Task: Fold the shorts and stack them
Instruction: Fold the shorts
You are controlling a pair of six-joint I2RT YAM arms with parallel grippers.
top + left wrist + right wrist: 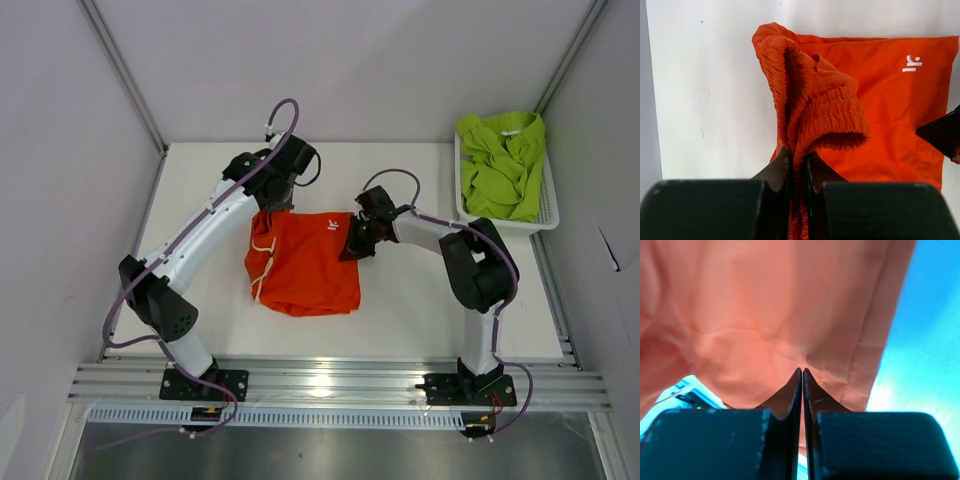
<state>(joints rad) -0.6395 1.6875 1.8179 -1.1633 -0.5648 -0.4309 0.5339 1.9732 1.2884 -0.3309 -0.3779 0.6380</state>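
The orange-red shorts point(305, 262) lie on the white table, partly folded, white drawstring at their left edge and white logo near the top. My left gripper point(272, 205) is shut on the bunched elastic waistband point(815, 107) at the shorts' far left corner. My right gripper point(356, 243) is shut empty, its tips down at the thin fabric near the shorts' right edge point(770, 325), which lies flat on the table. The lime green shorts point(502, 163) lie crumpled in the white mesh basket point(549, 207) at the far right.
The basket stands against the right wall at the table's back right. Grey walls close in the table on the left, back and right. A metal rail point(330, 385) runs along the near edge with both arm bases on it.
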